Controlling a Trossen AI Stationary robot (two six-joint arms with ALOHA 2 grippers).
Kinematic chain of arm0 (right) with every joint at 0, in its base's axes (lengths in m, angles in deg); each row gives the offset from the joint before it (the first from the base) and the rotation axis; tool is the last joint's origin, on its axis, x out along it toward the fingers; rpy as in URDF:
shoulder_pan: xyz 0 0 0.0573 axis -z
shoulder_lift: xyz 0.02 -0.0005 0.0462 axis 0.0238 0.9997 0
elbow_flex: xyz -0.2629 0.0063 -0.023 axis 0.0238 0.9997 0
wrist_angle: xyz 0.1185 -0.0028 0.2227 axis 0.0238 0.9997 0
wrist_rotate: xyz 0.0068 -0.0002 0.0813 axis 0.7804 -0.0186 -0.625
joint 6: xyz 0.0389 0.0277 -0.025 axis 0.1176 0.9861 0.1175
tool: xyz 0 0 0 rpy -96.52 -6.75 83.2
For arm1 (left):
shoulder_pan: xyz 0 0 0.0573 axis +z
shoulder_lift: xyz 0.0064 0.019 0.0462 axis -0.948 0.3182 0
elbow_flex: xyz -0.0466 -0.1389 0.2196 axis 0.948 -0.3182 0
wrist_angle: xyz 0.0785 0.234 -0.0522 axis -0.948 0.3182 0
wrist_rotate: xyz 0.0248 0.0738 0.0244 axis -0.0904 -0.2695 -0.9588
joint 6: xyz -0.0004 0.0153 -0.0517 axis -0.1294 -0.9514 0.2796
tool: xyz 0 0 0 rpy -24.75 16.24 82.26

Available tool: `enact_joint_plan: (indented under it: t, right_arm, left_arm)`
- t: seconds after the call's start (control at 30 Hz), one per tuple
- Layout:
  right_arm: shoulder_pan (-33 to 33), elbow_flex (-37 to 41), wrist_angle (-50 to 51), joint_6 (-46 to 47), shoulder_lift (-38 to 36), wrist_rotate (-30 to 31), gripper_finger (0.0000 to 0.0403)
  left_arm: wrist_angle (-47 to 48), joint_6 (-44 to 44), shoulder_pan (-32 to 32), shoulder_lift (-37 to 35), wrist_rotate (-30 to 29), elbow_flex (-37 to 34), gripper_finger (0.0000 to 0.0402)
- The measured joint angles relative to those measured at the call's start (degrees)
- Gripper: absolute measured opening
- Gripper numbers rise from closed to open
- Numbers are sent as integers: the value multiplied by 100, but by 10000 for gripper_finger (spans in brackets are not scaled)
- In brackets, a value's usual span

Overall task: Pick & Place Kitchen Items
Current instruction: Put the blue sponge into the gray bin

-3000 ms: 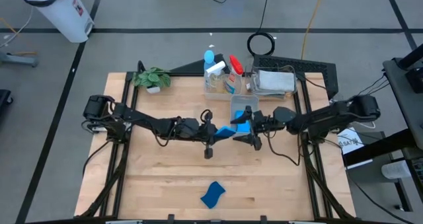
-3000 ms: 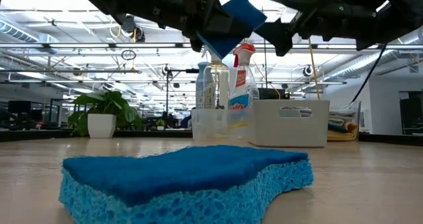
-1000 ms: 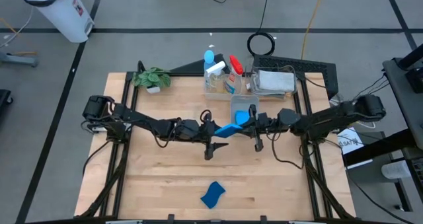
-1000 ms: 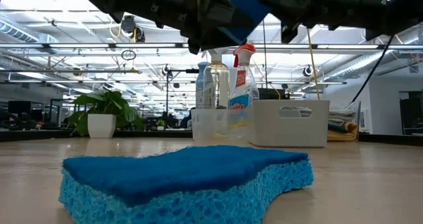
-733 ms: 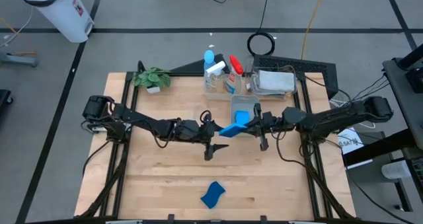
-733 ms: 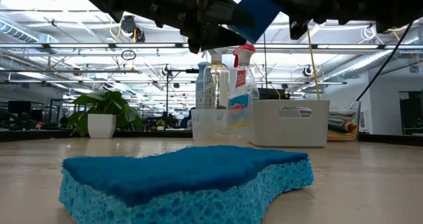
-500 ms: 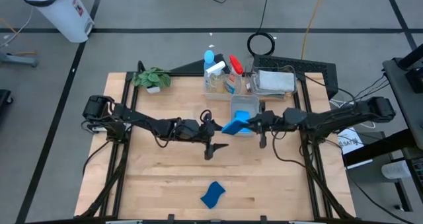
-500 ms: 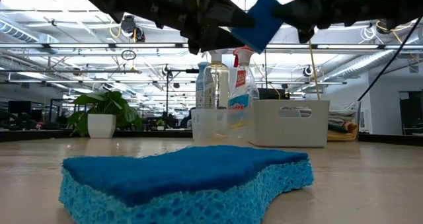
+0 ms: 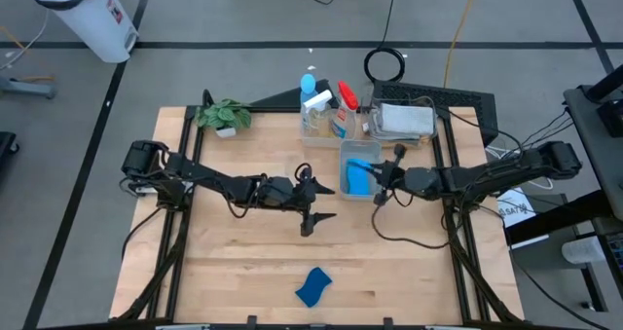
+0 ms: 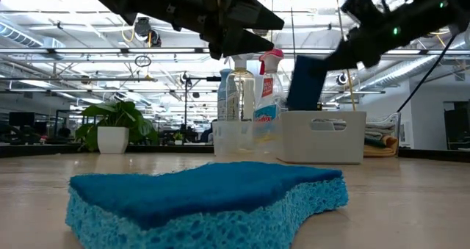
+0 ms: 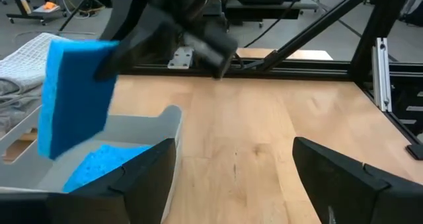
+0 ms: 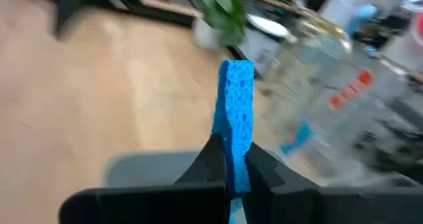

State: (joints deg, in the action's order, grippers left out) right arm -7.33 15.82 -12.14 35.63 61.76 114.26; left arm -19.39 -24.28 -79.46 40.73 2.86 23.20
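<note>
Right gripper (image 12: pixel 231 159) is clamped on a blue sponge (image 12: pixel 236 112), held on edge over the grey bin (image 9: pixel 345 159) just right of frame centre; it looks clear of the rim, though depth is hard to judge. Another sponge (image 11: pixel 99 163) lies inside. Left gripper (image 9: pixel 313 205) hangs wide, empty, mid-table. A third sponge (image 9: pixel 312 286) sits alone on open wood at bottom centre of the table (image 9: pixel 234 262).

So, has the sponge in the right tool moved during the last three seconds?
Yes. In the high view the sponge, held in the right tool, went from between the two arms toward the bottles, and now hangs over the grey bin.
</note>
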Motion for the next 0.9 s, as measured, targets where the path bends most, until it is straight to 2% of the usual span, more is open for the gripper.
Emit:
enact_joint_plan:
  t: [0.13, 0.27, 0.4, 0.63, 0.77, 0.9]
  right_arm:
    - [18, 145, -129, -458, 202, 633, 0]
    - [117, 425, -674, -1119, 504, 598, 0]
    - [282, 629, -1213, -1352, 815, 580, 0]
    - [565, 691, -1369, -1285, 1080, -423, 0]
    - [595, 693, -1372, -1057, 1080, -725, 0]
    - [593, 693, -1369, -996, 1080, -771, 6]
  left_arm:
    - [-14, -21, 4, -1, -2, 0, 310]
    - [-19, -24, 4, -2, -2, 0, 310]
    - [-10, -28, 4, -2, -2, -2, 310]
    - [7, -33, 4, -2, -4, 0, 310]
    - [15, -33, 4, -2, -2, 0, 310]
    - [13, -33, 4, -2, -2, 0, 310]
